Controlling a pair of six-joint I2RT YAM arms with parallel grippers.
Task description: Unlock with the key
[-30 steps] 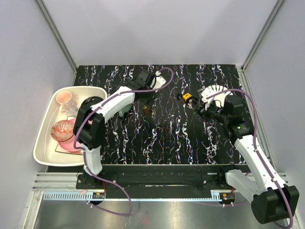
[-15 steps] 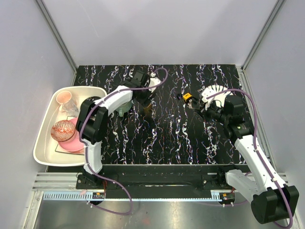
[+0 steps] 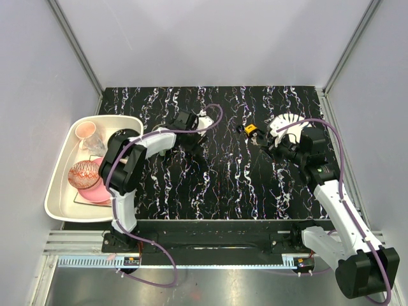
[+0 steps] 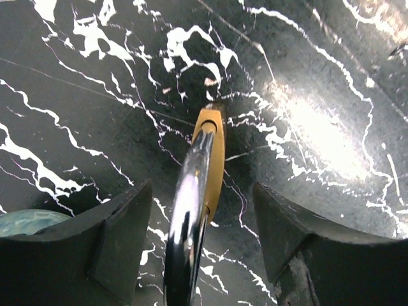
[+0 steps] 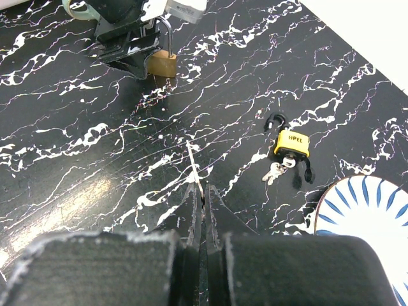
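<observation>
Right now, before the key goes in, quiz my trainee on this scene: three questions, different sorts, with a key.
1. True or false: the left gripper is clamped shut on the brass padlock.
2. The key is pinched by: A) left gripper B) right gripper C) neither.
3. What lies against the yellow padlock, by the striped plate?
Key: 1 false, jaws open around it; 2 B; 3 bunch of keys.

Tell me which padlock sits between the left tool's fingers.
The brass padlock with the chrome shackle; the left tool straddles it, open. The yellow padlock lies beside the striped plate.
</observation>
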